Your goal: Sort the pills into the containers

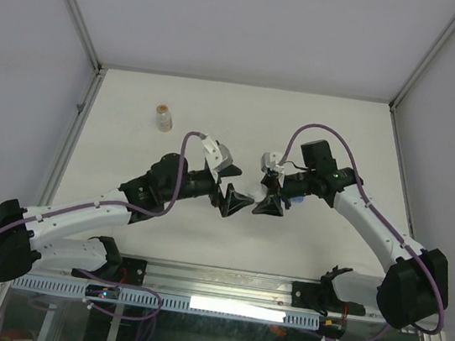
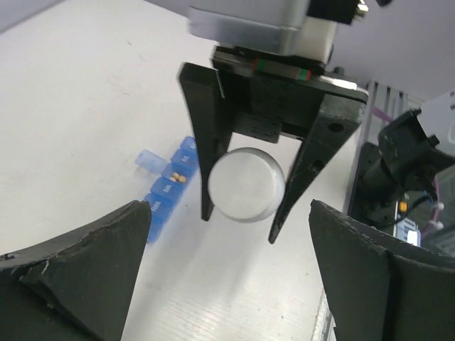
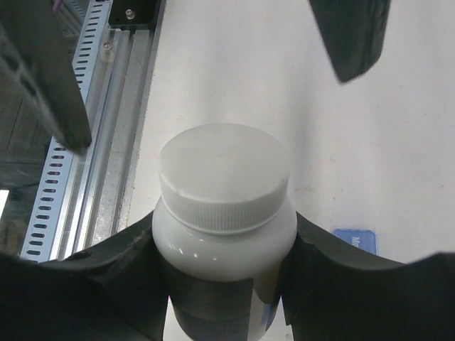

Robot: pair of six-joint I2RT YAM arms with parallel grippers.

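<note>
My right gripper (image 3: 226, 291) is shut on the body of a white pill bottle (image 3: 224, 224), which lies level with its ribbed white cap (image 3: 224, 167) facing my left gripper. The left gripper (image 2: 229, 273) stands open just short of that cap (image 2: 245, 183), touching nothing. From above, the two grippers meet at the table's middle, left gripper (image 1: 234, 203) facing right gripper (image 1: 269, 203). The containers, a blue strip of joined compartments (image 2: 165, 190), lie on the table beneath the right gripper. One compartment holds small orange pills (image 2: 179, 179), and a lid (image 2: 148, 160) stands open.
A small clear bottle with tan contents (image 1: 164, 117) stands at the back left. A slotted metal rail (image 3: 71, 177) runs along the table's near edge. White walls enclose the table on three sides.
</note>
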